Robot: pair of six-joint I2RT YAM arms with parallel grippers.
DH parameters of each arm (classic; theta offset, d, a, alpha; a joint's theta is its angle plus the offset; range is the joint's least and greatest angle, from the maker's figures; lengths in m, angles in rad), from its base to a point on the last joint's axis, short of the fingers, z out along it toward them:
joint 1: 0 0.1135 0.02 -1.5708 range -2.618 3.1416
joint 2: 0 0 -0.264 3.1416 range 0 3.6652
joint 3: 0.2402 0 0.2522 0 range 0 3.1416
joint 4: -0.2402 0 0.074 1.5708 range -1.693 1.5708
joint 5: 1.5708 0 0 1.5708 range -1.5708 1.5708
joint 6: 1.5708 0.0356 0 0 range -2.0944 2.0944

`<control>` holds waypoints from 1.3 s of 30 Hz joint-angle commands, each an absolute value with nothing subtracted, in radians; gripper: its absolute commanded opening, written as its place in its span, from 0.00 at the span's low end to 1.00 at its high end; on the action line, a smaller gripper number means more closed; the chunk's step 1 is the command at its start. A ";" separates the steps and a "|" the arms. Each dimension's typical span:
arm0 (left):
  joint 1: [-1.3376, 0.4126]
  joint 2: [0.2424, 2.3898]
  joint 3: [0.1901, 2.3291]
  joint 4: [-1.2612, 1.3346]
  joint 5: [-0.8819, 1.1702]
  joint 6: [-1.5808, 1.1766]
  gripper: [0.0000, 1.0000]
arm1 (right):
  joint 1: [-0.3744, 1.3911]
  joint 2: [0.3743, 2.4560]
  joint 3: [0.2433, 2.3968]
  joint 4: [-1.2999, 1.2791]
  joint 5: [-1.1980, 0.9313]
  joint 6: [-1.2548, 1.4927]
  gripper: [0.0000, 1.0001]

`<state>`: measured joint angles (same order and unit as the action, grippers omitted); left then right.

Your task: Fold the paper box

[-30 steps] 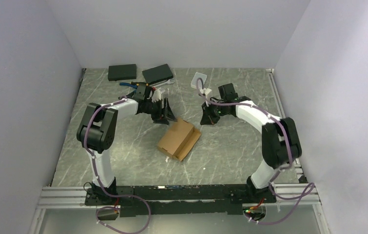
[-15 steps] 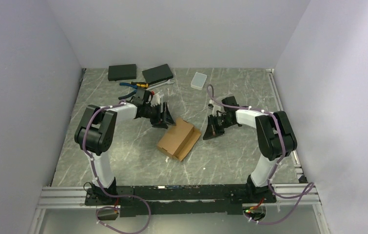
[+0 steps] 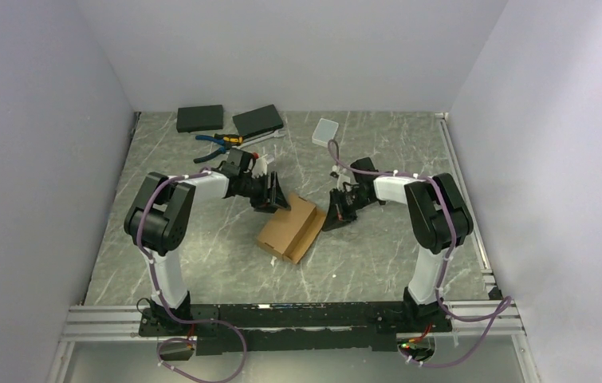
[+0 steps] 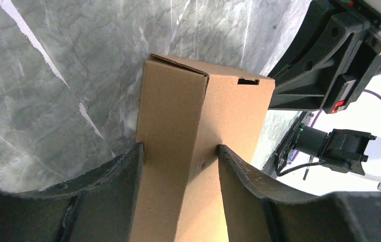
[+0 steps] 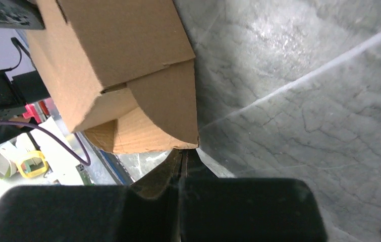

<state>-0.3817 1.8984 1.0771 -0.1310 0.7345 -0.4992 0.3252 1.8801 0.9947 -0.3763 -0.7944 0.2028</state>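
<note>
The paper box (image 3: 289, 227) is a small brown cardboard box lying mid-table. My left gripper (image 3: 275, 195) is at its far left end. In the left wrist view the left gripper (image 4: 178, 151) straddles a folded edge of the paper box (image 4: 178, 101), and both fingers touch cardboard. My right gripper (image 3: 331, 219) is low at the box's right side. In the right wrist view the right gripper (image 5: 183, 151) is shut and empty, its tip against the lower corner of a curved flap on the paper box (image 5: 112, 50).
Two flat black boxes (image 3: 200, 118) (image 3: 257, 120) lie at the back left, with hand tools (image 3: 222, 141) in front of them. A small translucent case (image 3: 324, 132) sits at the back centre. Grey walls enclose the table on three sides.
My right gripper has dropped and swung left to the box's right edge. The left gripper has slid onto the box's far end and its jaws have narrowed against the cardboard.
</note>
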 commanded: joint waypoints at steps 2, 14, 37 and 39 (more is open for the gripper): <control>-0.431 1.904 1.084 -0.106 0.753 -0.526 0.58 | 0.356 1.841 1.095 -0.330 -0.769 0.201 0.00; -0.452 1.936 1.156 -0.126 0.712 -0.564 0.60 | 0.378 1.822 1.116 -0.369 -0.638 0.095 0.00; -0.308 1.423 0.811 -0.017 0.598 -0.590 0.86 | 0.462 1.145 0.762 -0.691 -1.037 -1.481 0.71; -0.308 1.398 0.745 0.031 0.601 -0.623 0.82 | 0.517 1.167 0.756 -0.639 -0.961 -1.489 0.71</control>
<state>-0.3134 1.4464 0.8421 -0.0498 0.5968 -0.5873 0.4427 1.1687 0.7887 -0.6689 -0.9398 -1.1358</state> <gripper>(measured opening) 0.850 0.709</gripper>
